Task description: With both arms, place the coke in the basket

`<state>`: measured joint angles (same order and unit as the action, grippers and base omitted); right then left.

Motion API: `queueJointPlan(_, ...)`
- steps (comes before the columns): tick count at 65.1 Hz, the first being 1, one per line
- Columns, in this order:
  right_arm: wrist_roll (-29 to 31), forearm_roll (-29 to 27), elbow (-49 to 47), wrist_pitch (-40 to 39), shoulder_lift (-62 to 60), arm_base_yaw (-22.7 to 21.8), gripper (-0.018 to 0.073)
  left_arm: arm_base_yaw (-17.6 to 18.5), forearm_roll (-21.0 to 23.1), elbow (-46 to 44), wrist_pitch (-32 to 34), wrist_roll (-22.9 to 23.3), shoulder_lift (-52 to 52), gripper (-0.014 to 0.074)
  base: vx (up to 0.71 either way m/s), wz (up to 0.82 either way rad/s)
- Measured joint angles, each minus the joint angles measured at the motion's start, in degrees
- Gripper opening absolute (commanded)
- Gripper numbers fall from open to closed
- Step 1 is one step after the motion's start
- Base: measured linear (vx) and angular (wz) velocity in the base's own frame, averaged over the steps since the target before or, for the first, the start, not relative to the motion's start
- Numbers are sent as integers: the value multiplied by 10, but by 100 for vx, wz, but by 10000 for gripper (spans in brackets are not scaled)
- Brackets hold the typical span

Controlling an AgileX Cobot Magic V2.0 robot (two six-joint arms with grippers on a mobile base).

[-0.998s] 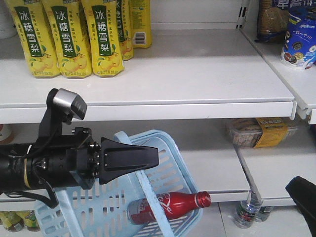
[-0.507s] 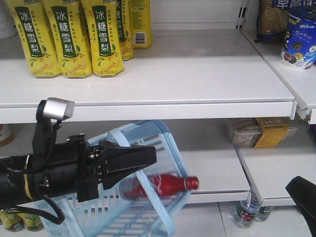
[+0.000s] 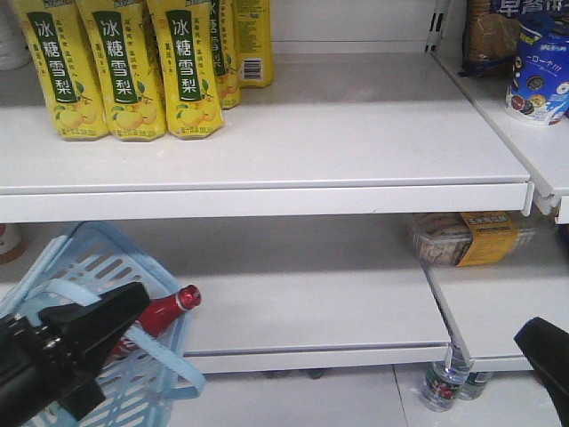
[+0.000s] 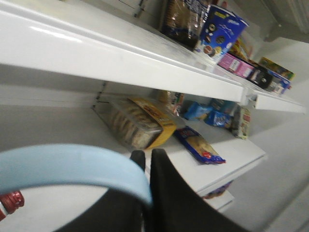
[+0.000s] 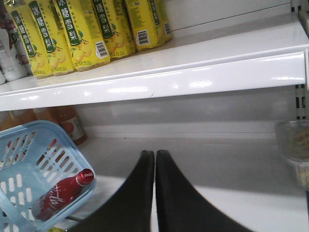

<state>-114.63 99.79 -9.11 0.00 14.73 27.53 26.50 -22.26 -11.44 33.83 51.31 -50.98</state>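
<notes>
The light blue basket hangs tilted at the lower left, in front of the lower shelf. The red coke lies slanted inside it, its cap up against the right rim. My left gripper is in front of the basket. In the left wrist view this gripper is shut on the basket's flat blue handle, and the coke cap shows at the bottom left. My right gripper is shut on nothing, well to the right of the basket and the coke. Only its edge shows in the front view.
Yellow pear-drink bottles stand on the upper shelf. A clear snack box lies on the lower right shelf, with a blue cup above it. Small water bottles stand on the floor under the shelf.
My left arm has moved left and down, carrying the basket from the centre to the lower left. The coke went with it. The right gripper stayed put.
</notes>
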Motion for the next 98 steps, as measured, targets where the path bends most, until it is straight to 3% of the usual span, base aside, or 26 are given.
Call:
queueJointPlan(13,0,0,0,0,0,0,-5,0,106,70,-91,-107,101,-6,0,0)
queueJointPlan(22,0,0,0,0,0,0,-5,0,163,120,-141,-140,159,-6,0,0)
queueJointPlan(30,0,0,0,0,0,0,-5,0,172,130,-186,-149,202,-6,0,0)
queueJointPlan(46,0,0,0,0,0,0,-5,0,181,136,-338,-178,266,-6,0,0)
queueJointPlan(61,0,0,0,0,0,0,-5,-3,185,136,-351,-242,363,-6,0,0)
queueJointPlan(72,0,0,0,0,0,0,-5,-44,199,136,-351,-299,422,-6,0,0)
queueJointPlan(85,0,-1,0,0,0,0,-5,-128,285,136,-351,-370,480,-6,0,0)
queueJointPlan(98,0,-1,0,0,0,0,-5,-206,307,136,-351,-440,513,-6,0,0)
